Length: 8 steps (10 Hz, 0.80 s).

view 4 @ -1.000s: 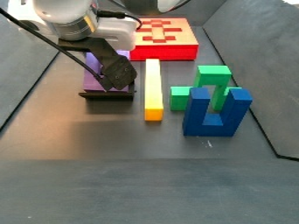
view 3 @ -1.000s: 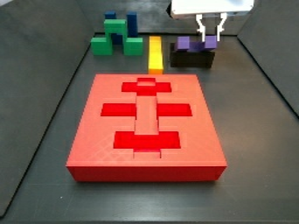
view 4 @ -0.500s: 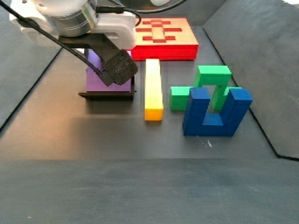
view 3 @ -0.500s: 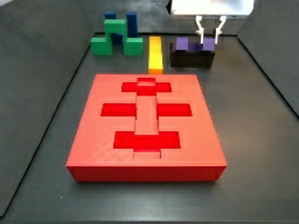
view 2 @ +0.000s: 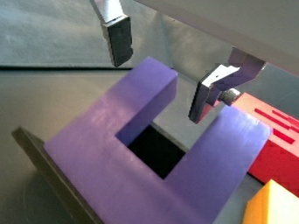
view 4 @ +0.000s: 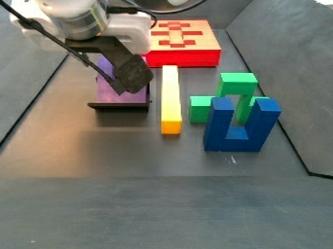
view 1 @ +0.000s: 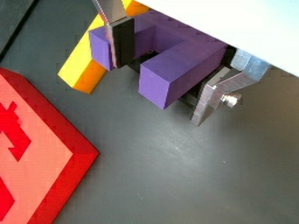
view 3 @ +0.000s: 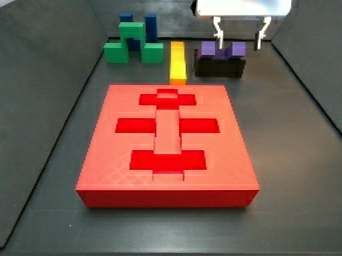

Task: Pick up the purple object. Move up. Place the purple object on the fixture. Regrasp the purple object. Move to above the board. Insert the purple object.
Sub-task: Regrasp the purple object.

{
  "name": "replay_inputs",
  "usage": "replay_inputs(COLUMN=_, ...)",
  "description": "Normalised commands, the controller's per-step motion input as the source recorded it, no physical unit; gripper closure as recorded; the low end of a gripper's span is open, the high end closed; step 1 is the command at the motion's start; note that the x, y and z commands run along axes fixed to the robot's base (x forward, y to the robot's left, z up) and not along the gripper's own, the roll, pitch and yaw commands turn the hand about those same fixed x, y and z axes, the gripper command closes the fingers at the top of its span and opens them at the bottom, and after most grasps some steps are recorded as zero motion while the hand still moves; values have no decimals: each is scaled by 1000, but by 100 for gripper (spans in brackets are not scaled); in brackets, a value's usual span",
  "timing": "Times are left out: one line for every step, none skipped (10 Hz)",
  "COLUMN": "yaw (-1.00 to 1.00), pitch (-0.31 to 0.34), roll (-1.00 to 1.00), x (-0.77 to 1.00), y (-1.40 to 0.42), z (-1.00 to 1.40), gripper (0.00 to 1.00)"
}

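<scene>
In a side view the green block [view 3: 130, 42] and the blue block [view 3: 132, 22] sit far off to one side of the gripper [view 3: 238, 38]. The yellow bar [view 3: 179, 60] lies closer, just beside the fixture [view 3: 222, 67]. The big red board [view 3: 168, 140] lies flat on the floor, well apart from the gripper and nearer the camera.

The purple block [view 3: 222, 49] sits on top of the fixture, right under the gripper. Its two prongs point up.

The gripper is wide open and holds nothing. In a wrist view its two silver fingers [view 2: 115, 33] hang just above the purple block [view 2: 163, 149], one on each side of one of its prongs, with clear space between the pads and the block. In a wrist view the fingers [view 1: 219, 94] stand at either side of one prong of the purple block [view 1: 172, 63], with the yellow bar [view 1: 87, 64] beyond it and a corner of the board [view 1: 35, 140] nearby.

In a side view the gripper [view 4: 115, 70] hides most of the purple block [view 4: 107, 84].
</scene>
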Motion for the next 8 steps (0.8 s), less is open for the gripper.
replay_inputs(yaw=0, pitch=-183, roll=331, x=0, y=0, z=554, gripper=0)
replay_inputs(yaw=0, pitch=-186, roll=574, x=-74, y=-3, z=534, gripper=0)
replay_inputs(yaw=0, pitch=-189, roll=886, x=-171, y=-69, z=429, gripper=0)
replay_inputs(yaw=17, pitch=-120, roll=1000, x=-131, y=-51, z=360, gripper=0)
replay_inputs(yaw=40, pitch=-114, roll=1000, x=-137, y=-69, z=294, gripper=0)
replay_inputs(yaw=74, pitch=-34, roll=1000, x=-71, y=-46, z=151, gripper=0)
replay_inputs(yaw=151, pitch=-80, roll=1000, x=0, y=-51, z=103, gripper=0)
replay_inputs(yaw=243, pitch=-57, roll=1000, x=169, y=-46, z=103, gripper=0)
